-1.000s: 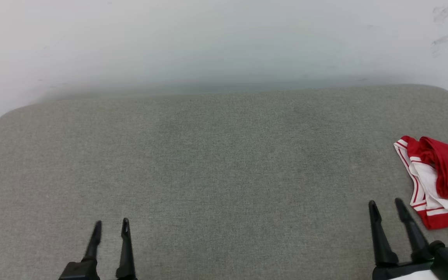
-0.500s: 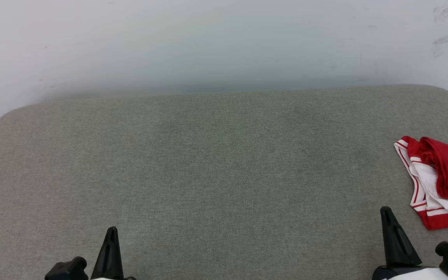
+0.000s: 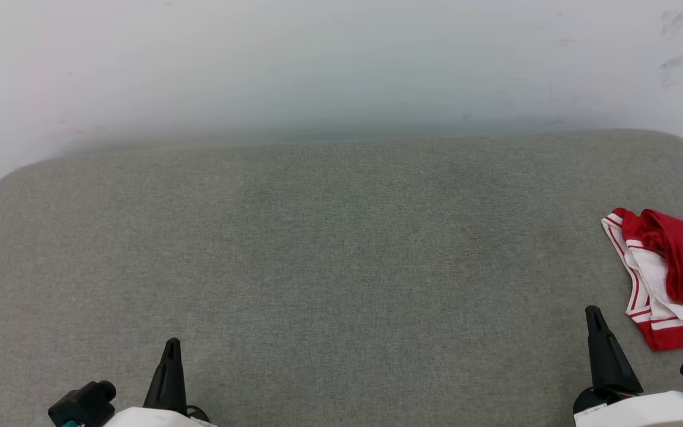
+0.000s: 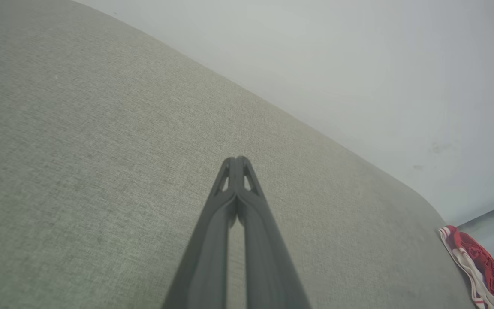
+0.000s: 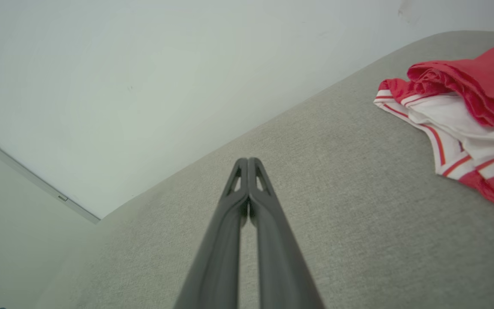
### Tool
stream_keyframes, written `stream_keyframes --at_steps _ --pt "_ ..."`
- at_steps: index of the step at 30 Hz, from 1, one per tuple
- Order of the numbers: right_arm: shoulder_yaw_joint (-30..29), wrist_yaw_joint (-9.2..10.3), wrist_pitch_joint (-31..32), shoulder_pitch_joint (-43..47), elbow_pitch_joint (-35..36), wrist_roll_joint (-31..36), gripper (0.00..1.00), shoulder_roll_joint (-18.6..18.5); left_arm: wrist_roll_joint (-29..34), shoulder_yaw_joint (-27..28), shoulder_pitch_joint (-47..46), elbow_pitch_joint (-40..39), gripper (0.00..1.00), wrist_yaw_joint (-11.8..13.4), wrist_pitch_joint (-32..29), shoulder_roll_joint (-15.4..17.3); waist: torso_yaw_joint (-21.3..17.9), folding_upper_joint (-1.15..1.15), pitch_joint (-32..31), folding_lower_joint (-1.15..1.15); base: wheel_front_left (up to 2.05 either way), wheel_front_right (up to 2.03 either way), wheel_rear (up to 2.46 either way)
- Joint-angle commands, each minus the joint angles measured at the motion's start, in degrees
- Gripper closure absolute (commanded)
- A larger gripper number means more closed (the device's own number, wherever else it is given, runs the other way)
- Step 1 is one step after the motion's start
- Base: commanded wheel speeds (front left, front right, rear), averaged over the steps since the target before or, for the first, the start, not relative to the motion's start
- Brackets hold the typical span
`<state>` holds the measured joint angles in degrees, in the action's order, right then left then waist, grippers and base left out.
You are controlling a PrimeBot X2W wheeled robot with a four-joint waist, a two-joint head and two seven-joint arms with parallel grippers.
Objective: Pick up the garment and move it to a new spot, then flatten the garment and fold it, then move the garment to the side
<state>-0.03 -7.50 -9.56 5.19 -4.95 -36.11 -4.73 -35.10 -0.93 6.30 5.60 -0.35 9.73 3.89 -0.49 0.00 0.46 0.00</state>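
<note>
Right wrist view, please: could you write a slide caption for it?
Shut right end effector above grey fabric surface, folded red-and-white shirt lying off to its right.

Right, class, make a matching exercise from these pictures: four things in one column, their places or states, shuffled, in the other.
1 garment
2 left gripper
3 right gripper
4 wall

a shut, lower left of head view
b white, behind the grey cushion
c folded, at the cushion's right end
d shut, beside the garment, not touching

Pairs: 1-c, 2-a, 3-d, 4-b
</note>
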Motion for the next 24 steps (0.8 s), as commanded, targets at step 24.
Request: stream_keyframes --at_steps 24 --pt "-1.15 0.00 4.61 -4.95 -2.60 -20.68 1.00 -0.62 -21.12 1.38 -5.18 2.28 1.00 -2.63 -4.51 0.97 0.12 0.00 -0.06 0.00 0.00 0.00 0.00"
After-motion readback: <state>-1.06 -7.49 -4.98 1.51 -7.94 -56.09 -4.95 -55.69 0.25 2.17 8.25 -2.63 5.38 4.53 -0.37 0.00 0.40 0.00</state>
